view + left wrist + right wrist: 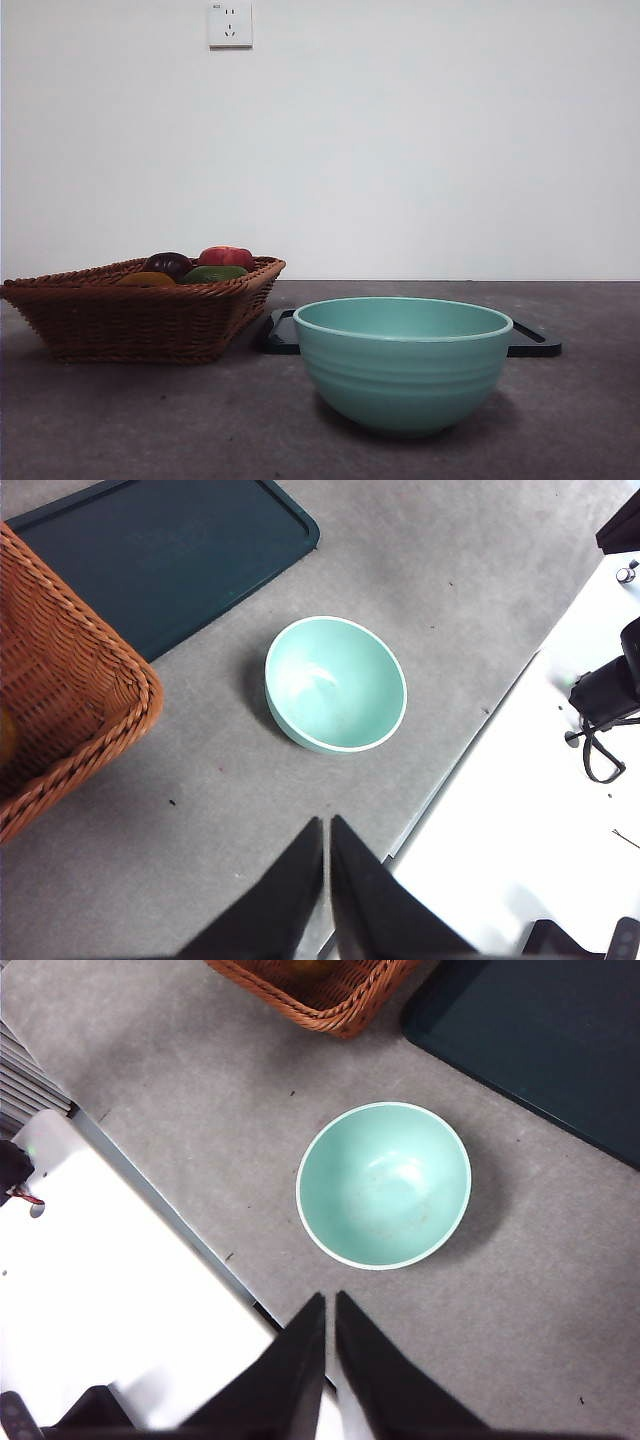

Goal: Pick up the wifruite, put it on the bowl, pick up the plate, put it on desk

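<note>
The wifruite (146, 279), brownish-orange, lies in a woven basket (120, 320) at the left, beside a dark purple fruit (168, 264), a red fruit (226, 257) and a green one (214, 273). The mint-green ribbed bowl (403, 365) stands empty on the desk (130, 420) in front; it also shows in the left wrist view (336, 685) and the right wrist view (384, 1184). A dark flat plate, tray-like (535, 340), lies behind the bowl. My left gripper (327, 828) and right gripper (330, 1302) are shut and empty, high above the table's near edge, out of the front view.
The basket's corner (70, 690) and the dark plate (170, 550) show in the left wrist view, and both show in the right wrist view, the basket (320, 995) and the plate (540, 1040). A white platform (110, 1290) borders the desk. A wall socket (230, 25) is on the back wall.
</note>
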You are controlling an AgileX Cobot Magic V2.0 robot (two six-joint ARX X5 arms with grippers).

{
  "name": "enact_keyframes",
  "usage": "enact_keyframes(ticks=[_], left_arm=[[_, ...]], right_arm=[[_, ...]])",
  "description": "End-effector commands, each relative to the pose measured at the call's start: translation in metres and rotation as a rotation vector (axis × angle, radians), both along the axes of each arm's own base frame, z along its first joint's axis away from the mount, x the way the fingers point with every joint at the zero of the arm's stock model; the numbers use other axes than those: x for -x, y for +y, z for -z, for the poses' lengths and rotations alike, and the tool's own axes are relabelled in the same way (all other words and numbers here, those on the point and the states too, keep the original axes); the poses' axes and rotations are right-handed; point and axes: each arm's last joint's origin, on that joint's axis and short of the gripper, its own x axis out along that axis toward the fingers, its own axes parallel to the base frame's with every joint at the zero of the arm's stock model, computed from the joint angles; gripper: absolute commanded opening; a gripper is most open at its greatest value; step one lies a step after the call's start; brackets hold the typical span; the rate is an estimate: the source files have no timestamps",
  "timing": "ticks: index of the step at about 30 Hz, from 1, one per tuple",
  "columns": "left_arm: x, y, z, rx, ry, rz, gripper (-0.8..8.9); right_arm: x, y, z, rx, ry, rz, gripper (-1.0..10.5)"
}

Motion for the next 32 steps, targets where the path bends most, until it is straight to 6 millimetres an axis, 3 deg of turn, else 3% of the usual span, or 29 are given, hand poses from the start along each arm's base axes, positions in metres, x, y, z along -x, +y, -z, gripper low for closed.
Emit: enact_keyframes(ticks=[1,4,9,13,17,23,32], left_arm=[[0.001,0.000,-0.006,0.010,-0.037,0.012,0.08],[0.003,0.008,-0.018,0.027,-0.197,-0.053,0.08],[0.012,0.032,-0.046,0.162,-0.614,-0.203,0.08],[0.026,0.052,-0.044,0.182,-0.897,-0.380,0.08],[0.041,0.068,-0.016,0.120,-1.064,-0.640,0.08],[0.051,0.077,0.043,0.030,-1.074,-0.859,0.08],[0.048,0.079,0.125,0.001,-0.975,-0.888,0.08]], right_arm=[[-0.001,0.002,-0.004,-0.007,-0.018,-0.016,0.1],[-0.001,0.002,-0.004,-0.007,-0.018,-0.016,0.1],[-0.001,0.002,-0.004,-0.007,-0.018,-0.015,0.1],[-0.001,0.002,-0.004,-0.007,-0.018,-0.016,0.1],[-0.001,0.002,-0.004,-0.007,-0.019,-0.015,0.1],[-0.001,0.002,-0.004,-0.007,-0.018,-0.016,0.1],[-0.001,0.002,-0.004,-0.007,-0.018,-0.016,0.1]])
